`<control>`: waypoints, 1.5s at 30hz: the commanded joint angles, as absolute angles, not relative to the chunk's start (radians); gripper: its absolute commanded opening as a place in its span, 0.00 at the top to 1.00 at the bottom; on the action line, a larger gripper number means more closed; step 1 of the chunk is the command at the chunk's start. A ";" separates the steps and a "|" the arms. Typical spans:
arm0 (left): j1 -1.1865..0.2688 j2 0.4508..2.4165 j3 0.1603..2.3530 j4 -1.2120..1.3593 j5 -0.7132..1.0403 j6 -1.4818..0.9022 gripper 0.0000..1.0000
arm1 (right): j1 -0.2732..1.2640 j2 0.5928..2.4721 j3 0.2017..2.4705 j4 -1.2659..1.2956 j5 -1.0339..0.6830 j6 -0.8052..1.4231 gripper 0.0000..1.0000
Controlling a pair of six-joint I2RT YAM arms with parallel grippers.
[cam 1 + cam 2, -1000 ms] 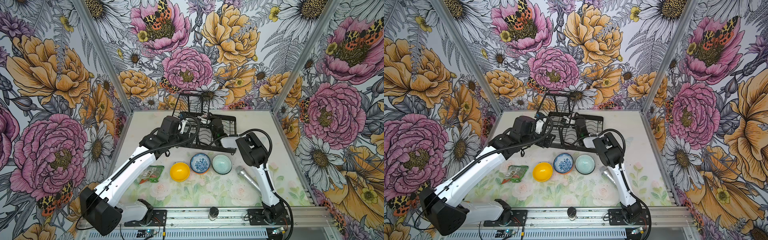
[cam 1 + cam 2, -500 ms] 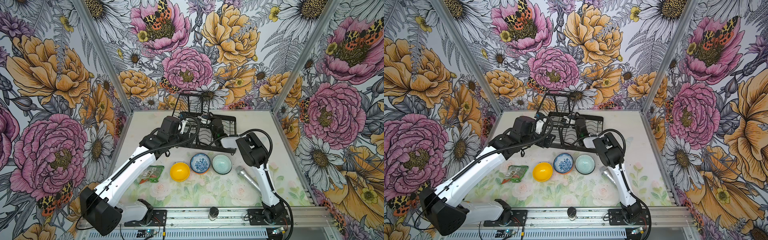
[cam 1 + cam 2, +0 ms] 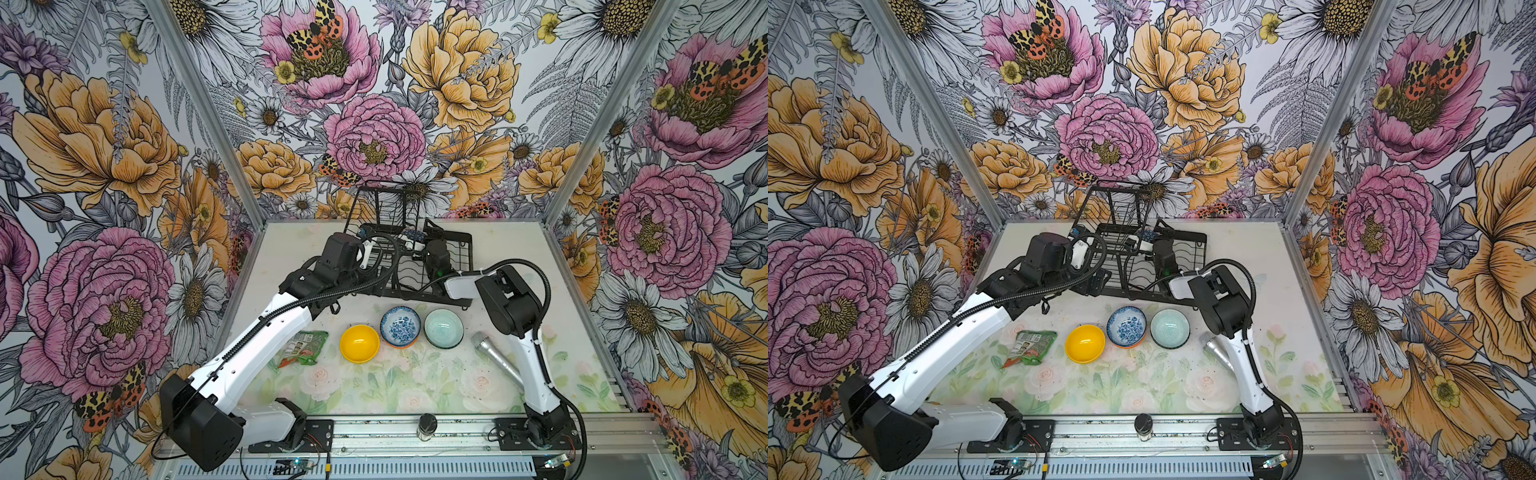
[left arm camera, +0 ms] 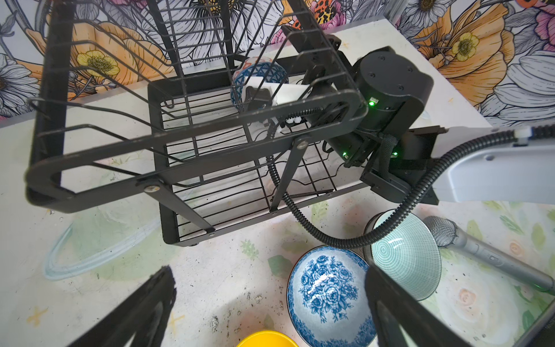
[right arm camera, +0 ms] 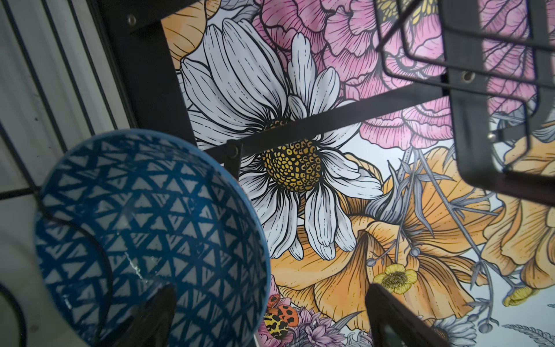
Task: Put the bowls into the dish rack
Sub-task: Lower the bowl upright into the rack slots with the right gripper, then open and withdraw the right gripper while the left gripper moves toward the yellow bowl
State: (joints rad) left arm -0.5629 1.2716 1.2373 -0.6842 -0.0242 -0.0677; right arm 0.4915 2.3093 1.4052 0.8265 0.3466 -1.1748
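Yellow bowl (image 3: pixel 359 343) sits nearest the front, upright on the table. Just beyond it is the white-and-blue floral bowl (image 3: pixel 400 330), nested in an orange bowl (image 3: pixel 402 345) of which only the rim shows. The mint bowl (image 3: pixel 443 332) is beside that. All four are outside the dish rack (image 3: pixel 462 249). No sixth bowl can be made out.

Left gripper (image 4: pixel 270 315): jaws wide and empty, hovering over bare table in front of the rack, with the floral bowl close by one finger. No change from a second ago.

Change noted: the right gripper (image 5: pixel 267 300), reaching into the rack's lower tray, has just spread its jaws wide apart. Right arm posture in both top views differs slightly from a second ago, so not only the jaws moved. Reading: the blue geometric bowl (image 5: pixel 144 228) has been let go in place. One finger (image 5: pixel 150 312) overlaps the bowl's inner wall in the right wrist view; I cannot tell whether it touches.

Meaning for the task: one bowl is loaded and at least four remain. The right arm probably has to back out without knocking the bowl.

The bowl itself is farthest back, at the rear of the lower tray near the raised upper basket, tipped on edge with its mouth toward the right wrist camera. It has a glossy glaze, a white ground with a blue triangle lattice inside, and a solid blue rim. A curved rack wire crosses its lower side. No chips seen.
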 commanded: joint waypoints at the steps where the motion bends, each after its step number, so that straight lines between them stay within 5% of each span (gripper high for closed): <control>1: -0.570 1.258 1.231 -0.675 -0.017 -0.062 0.01 | 0.494 2.222 1.371 0.850 0.352 -1.154 0.01; 33: -0.556 1.254 1.212 -0.661 -0.036 -0.072 0.01 | 0.483 1.784 0.937 0.724 0.418 -0.926 0.00; 39: -0.554 1.243 1.202 -0.650 -0.053 -0.076 0.01 | 0.502 1.635 0.914 0.486 0.500 -0.751 0.01; 45: -0.547 1.226 1.178 -0.644 -0.069 -0.090 0.01 | 0.535 1.488 1.060 -0.076 0.529 -0.368 0.01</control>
State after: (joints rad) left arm -0.5575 1.2598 1.1938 -0.6689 -0.0406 -0.0723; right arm 0.5137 1.5486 0.9684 0.2455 0.4881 -0.6224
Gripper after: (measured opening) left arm 0.987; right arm 0.995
